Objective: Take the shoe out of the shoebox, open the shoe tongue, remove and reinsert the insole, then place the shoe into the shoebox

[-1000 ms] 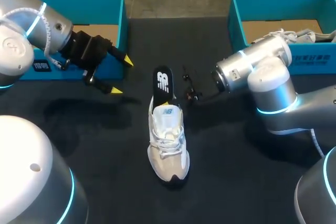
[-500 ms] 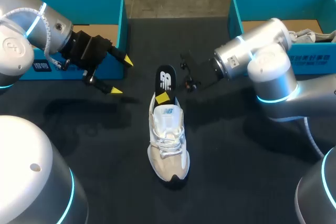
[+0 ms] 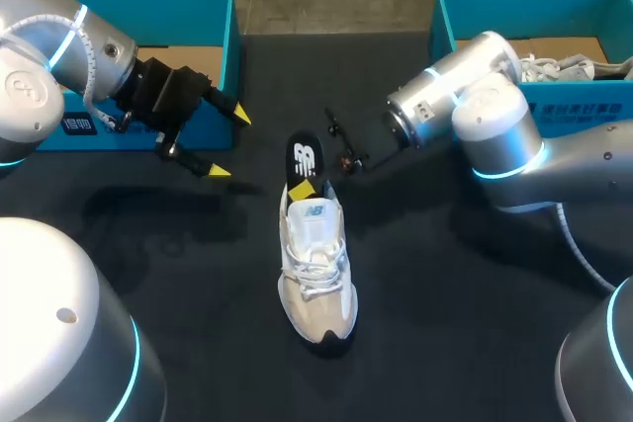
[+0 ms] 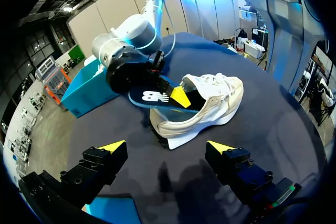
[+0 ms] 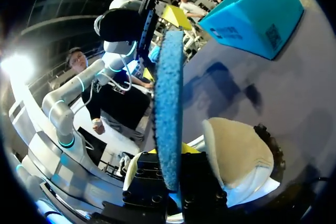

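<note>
Shoe (image 3: pixel 316 269)?
— White-beige, laced, mid-frame on the worktop (image 3: pixel 445 343); black insole (image 3: pixel 304 157) juts from its heel, pinched by right end effector (image 3: pixel 307 186). Left end effector (image 3: pixel 229 143), upper left, spread wide.

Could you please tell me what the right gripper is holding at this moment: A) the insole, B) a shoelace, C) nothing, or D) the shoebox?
A: the right gripper has its fingers on both faces of the insole, which juts face up from the heel opening of the shoe.

Our head view above the tabletop (image 3: pixel 445 333), left wrist back from the shared shoe (image 3: pixel 316 259), right wrist against its insole (image 5: pixel 168 108)
</note>
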Tool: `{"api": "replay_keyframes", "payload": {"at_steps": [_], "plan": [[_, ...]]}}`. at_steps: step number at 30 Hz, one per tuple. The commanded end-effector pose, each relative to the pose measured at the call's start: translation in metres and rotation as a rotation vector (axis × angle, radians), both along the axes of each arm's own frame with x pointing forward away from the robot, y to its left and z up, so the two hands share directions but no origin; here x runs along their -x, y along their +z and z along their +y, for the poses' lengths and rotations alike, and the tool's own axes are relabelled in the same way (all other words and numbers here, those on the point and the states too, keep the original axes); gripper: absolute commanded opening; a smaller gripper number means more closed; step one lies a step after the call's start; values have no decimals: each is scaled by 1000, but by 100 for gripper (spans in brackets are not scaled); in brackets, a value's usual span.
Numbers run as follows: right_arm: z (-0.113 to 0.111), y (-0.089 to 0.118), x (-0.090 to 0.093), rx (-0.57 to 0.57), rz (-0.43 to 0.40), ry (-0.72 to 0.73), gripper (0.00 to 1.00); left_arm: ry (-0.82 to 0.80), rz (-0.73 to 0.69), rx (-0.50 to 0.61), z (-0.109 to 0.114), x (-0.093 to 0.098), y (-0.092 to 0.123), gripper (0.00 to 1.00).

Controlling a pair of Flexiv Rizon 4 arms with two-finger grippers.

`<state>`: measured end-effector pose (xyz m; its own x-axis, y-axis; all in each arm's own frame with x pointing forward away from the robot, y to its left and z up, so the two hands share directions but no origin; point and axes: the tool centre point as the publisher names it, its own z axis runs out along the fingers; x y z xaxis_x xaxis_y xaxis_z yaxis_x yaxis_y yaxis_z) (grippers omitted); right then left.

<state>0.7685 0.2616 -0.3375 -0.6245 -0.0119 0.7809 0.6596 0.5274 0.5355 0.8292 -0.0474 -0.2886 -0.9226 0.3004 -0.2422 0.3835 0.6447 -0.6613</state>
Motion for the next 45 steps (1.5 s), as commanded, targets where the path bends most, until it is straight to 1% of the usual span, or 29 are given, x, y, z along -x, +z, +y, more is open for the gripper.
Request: {"api": "replay_keyframes", "payload": {"at_steps": [1, 6, 9, 10, 11, 13, 16, 19, 27, 33, 40, 45], "plan": [[4, -6, 6, 2, 12, -3, 0, 0, 0, -3, 0, 0, 0, 100], [6, -7, 11, 24, 34, 10, 0, 0, 0, -3, 0, 0, 0, 100], [6, -1, 11, 35, 10, -1, 1, 0, 0, -3, 0, 0, 0, 100], [6, 3, 10, 36, -2, -6, 13, 0, 0, -3, 0, 0, 0, 100], [6, 5, 10, 38, -11, -10, 22, 0, 0, -3, 0, 0, 0, 100], [7, 11, 8, 44, -29, -15, 31, 0, 0, -3, 0, 0, 0, 100], [9, 17, 7, 57, -44, -13, 38, 0, 0, -3, 0, 0, 0, 100], [10, 20, 7, 64, -51, -11, 42, 0, 0, -3, 0, 0, 0, 100], [8, 29, 6, 77, -94, -48, 42, 0, 0, -3, 0, 0, 0, 100], [1, 29, 5, 36, -142, -132, 44, 0, 0, -3, 0, 0, 0, 100], [-10, 20, 10, 31, -134, -184, 43, 0, 0, -3, 0, 0, 0, 100], [-18, 17, 9, 31, -127, -201, 43, 0, 0, -3, 0, 0, 0, 100]]}}
